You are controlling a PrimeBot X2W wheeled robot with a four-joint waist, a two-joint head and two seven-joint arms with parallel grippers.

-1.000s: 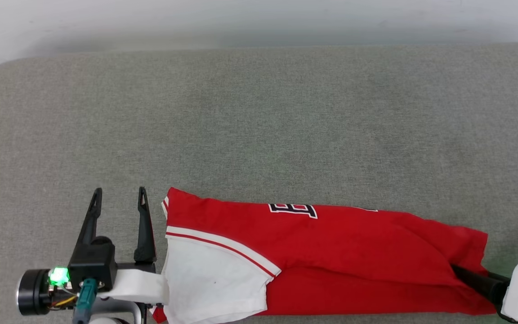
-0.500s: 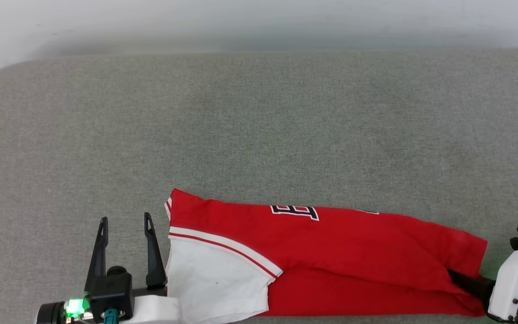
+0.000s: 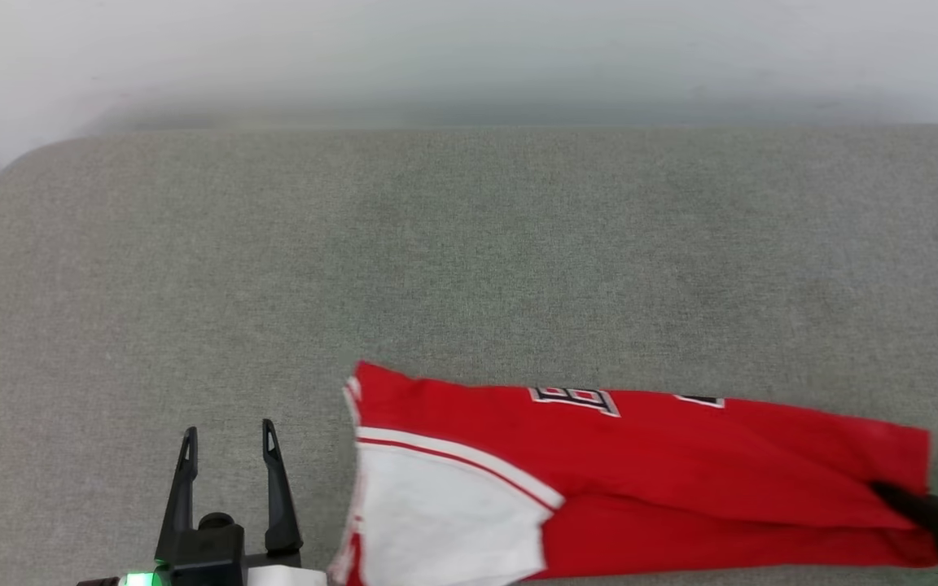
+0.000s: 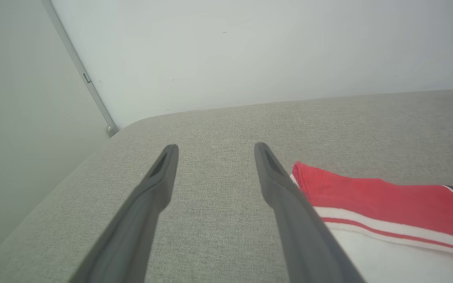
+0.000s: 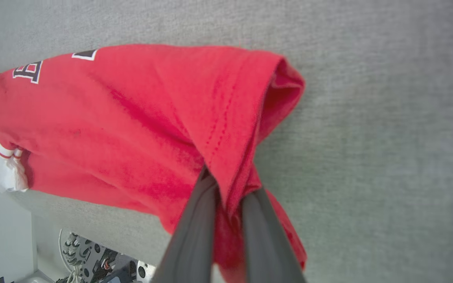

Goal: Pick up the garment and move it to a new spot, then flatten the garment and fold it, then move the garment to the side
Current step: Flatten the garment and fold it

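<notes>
Grey cushion (image 3: 469,244), half-folded shirt (image 3: 681,456) lying at 5 o'clock. Right gripper (image 5: 228,184) pinches its hem (image 5: 226,129) (fold step, I reckon); left gripper (image 3: 229,429) gapes empty at 7 o'clock. Next: carry hem toward 9 o'clock.

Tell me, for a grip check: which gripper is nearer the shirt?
Right. The right gripper pinches the shirt; the left gripper sits open beside its white sleeve, apart.

Grey woven padded surface (image 3: 469,244), rounded corner ahead-left of left gripper (image 3: 228,431), pale wall (image 3: 469,49) behind. On it garment (image 3: 681,464) lies as long folded strip: white sleeve end just right of left gripper, red hem end bunched in right gripper (image 5: 228,192)
</notes>
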